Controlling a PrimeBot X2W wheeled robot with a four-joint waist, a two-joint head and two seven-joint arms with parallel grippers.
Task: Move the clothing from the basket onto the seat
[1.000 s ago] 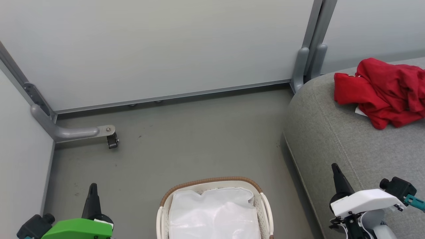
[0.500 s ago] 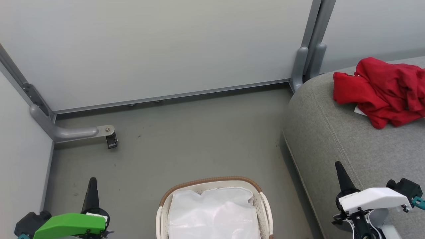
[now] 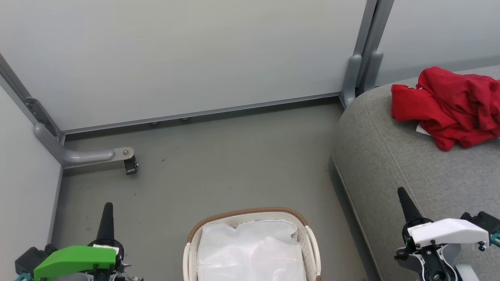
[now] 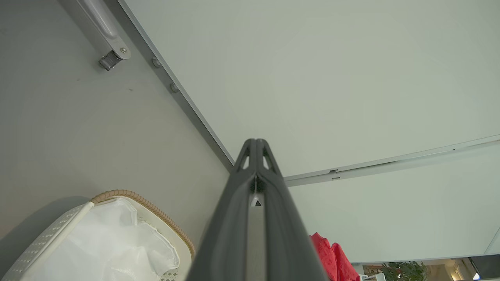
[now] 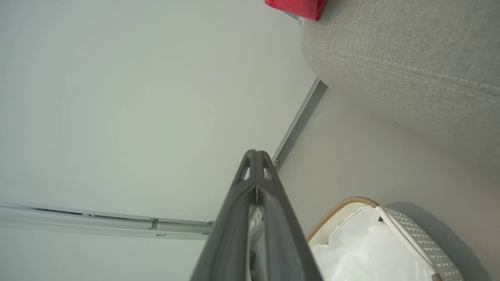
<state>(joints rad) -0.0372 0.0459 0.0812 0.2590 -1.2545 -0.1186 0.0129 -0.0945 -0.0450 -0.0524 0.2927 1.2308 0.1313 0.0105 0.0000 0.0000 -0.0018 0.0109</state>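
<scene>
The red clothing (image 3: pixel 449 105) lies crumpled on the grey seat (image 3: pixel 390 156) at the right; a corner of it shows in the right wrist view (image 5: pixel 297 8) and the left wrist view (image 4: pixel 332 259). The white basket (image 3: pixel 250 218) with its brown rim stands on the floor at bottom centre, showing only its white liner (image 3: pixel 250 249). My left gripper (image 3: pixel 106 207) is shut and empty at the lower left, left of the basket. My right gripper (image 3: pixel 402 193) is shut and empty over the seat's front edge. Both pairs of fingers (image 4: pixel 256 156) (image 5: pixel 256 164) are pressed together.
Pale partition walls (image 3: pixel 195 58) enclose the grey floor (image 3: pixel 234 164). A grey bracket with a caster (image 3: pixel 131 166) juts from the left wall. A grey post (image 3: pixel 361 58) stands behind the seat's corner.
Both grippers have drifted slightly outward and higher in the head view, still shut. The clothing and basket have not moved.
</scene>
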